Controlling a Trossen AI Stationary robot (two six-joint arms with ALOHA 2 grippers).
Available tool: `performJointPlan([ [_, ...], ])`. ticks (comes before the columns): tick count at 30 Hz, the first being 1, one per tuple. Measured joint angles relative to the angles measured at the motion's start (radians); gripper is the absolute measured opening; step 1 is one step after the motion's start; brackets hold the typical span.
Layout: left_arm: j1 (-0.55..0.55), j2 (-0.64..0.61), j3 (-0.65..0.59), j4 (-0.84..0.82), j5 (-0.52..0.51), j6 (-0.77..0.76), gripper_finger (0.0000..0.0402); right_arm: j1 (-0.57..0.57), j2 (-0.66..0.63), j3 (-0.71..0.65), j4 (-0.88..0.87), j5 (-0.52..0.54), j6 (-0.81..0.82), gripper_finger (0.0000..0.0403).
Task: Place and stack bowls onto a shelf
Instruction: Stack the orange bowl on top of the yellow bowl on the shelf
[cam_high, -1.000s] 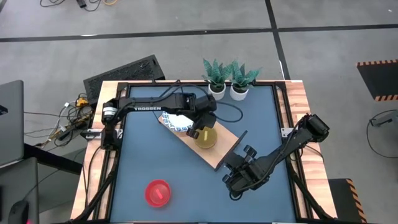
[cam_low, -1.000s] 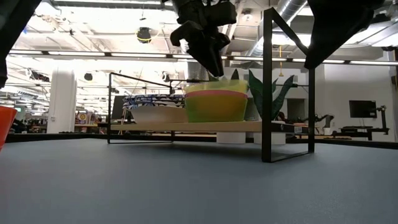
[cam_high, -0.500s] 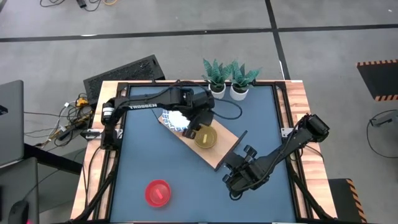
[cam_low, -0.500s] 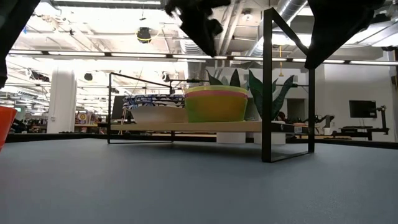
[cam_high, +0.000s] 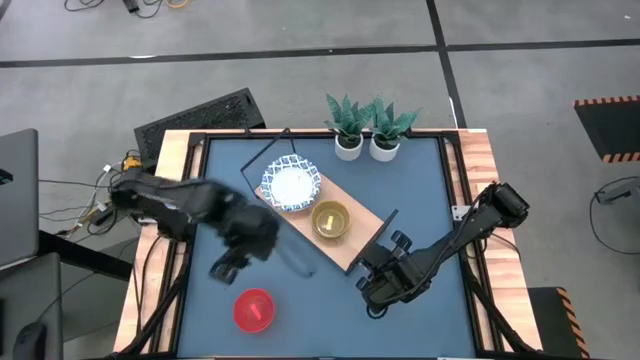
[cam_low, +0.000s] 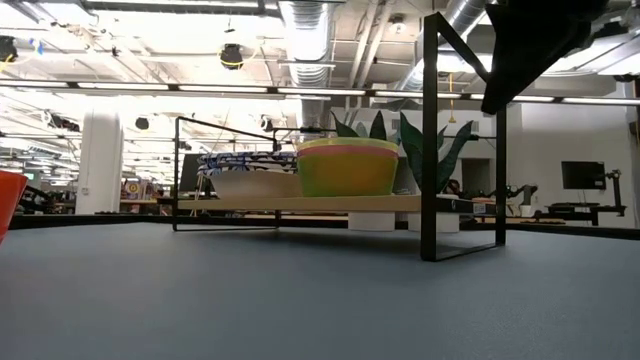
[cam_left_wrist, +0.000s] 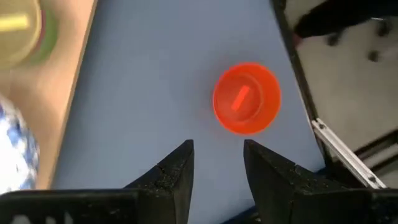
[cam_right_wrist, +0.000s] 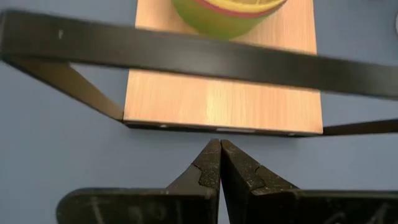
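The shelf (cam_high: 335, 232) is a light-wood board with black wire frames, lying slantwise on the table. On it sit a stack of white, blue-rimmed bowls (cam_high: 291, 185) and a nested yellow, purple and green stack (cam_high: 330, 220) (cam_low: 347, 166). The red bowl (cam_high: 253, 310) (cam_left_wrist: 247, 98) rests on the tabletop near the near edge. My left gripper (cam_high: 228, 268) (cam_left_wrist: 217, 158) is open, hovering over bare table just short of the red bowl. My right gripper (cam_high: 383, 287) (cam_right_wrist: 219, 163) is shut, just off the shelf's near end (cam_right_wrist: 222, 102).
Two small white plant pots (cam_high: 366, 146) stand at the table's far edge behind the shelf. The shelf's black end frame (cam_right_wrist: 186, 55) crosses in front of my right gripper. Bare blue tabletop (cam_high: 320, 305) lies between the red bowl and the right arm.
My left gripper rose off the yellow bowl on the shelf, then swung fast toward the table's near left, ending close to the red bowl. The yellow bowl stays nested on the coloured stack. The right arm kept still.
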Motion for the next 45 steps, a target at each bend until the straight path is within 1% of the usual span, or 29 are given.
performJointPlan([
  [2,-0.082,-0.054,-0.056,0.002,-0.080,-0.119,0.0126,0.000,0.000,0.000,0.002,0.008,-0.001,0.0031],
  [4,-0.163,-0.106,-0.121,0.030,-0.126,-0.222,0.0126,0.000,0.000,0.000,0.003,0.013,-0.003,0.0031],
  [6,-0.251,-0.157,-0.190,0.059,-0.146,-0.328,0.0126,0.000,0.000,0.000,0.007,0.013,-0.007,0.0031],
  [8,-0.342,-0.201,-0.268,0.113,-0.143,-0.438,0.0126,0.000,0.000,0.000,0.016,0.012,-0.028,0.0031],
  [10,-0.433,-0.228,-0.353,0.197,-0.160,-0.531,0.0126,0.000,0.000,0.000,0.029,0.003,-0.049,0.0031],
  [12,-0.510,-0.237,-0.435,0.298,-0.207,-0.595,0.0126,-0.003,0.000,0.000,0.048,-0.003,-0.069,0.0031],
  [14,-0.573,-0.236,-0.506,0.404,-0.243,-0.641,0.0126,-0.006,0.000,0.000,0.068,-0.009,-0.085,0.0031],
  [16,-0.618,-0.227,-0.568,0.502,-0.252,-0.683,0.0126,-0.011,0.000,0.000,0.082,-0.013,-0.101,0.0031],
  [18,-0.639,-0.205,-0.609,0.594,-0.249,-0.713,0.0126,-0.013,0.000,0.000,0.088,-0.032,-0.116,0.0031],
  [20,-0.659,-0.177,-0.630,0.641,-0.254,-0.722,0.0126,-0.019,0.000,0.000,0.090,-0.055,-0.131,0.0031],
  [25,-0.695,-0.084,-0.630,0.676,-0.325,-0.677,0.0125,-0.019,0.000,0.000,0.089,-0.066,-0.134,0.0031],
  [31,-0.708,0.035,-0.630,0.761,-0.337,-0.580,0.0125,-0.019,0.000,0.000,0.089,-0.094,-0.153,0.0031],
  [36,-0.708,0.090,-0.630,0.769,-0.394,-0.537,0.0125,-0.019,0.000,0.000,0.078,-0.099,-0.158,0.0031],
  [39,-0.703,0.097,-0.637,0.782,-0.427,-0.533,0.0125,-0.019,0.000,0.000,0.068,-0.099,-0.160,0.0031],
  [42,-0.696,0.097,-0.668,0.843,-0.405,-0.553,0.0125,-0.019,0.000,0.000,0.052,-0.099,-0.160,0.0031],
  [45,-0.695,0.097,-0.717,0.982,-0.346,-0.564,0.0125,-0.019,0.000,0.000,0.043,-0.099,-0.173,0.0031],
])
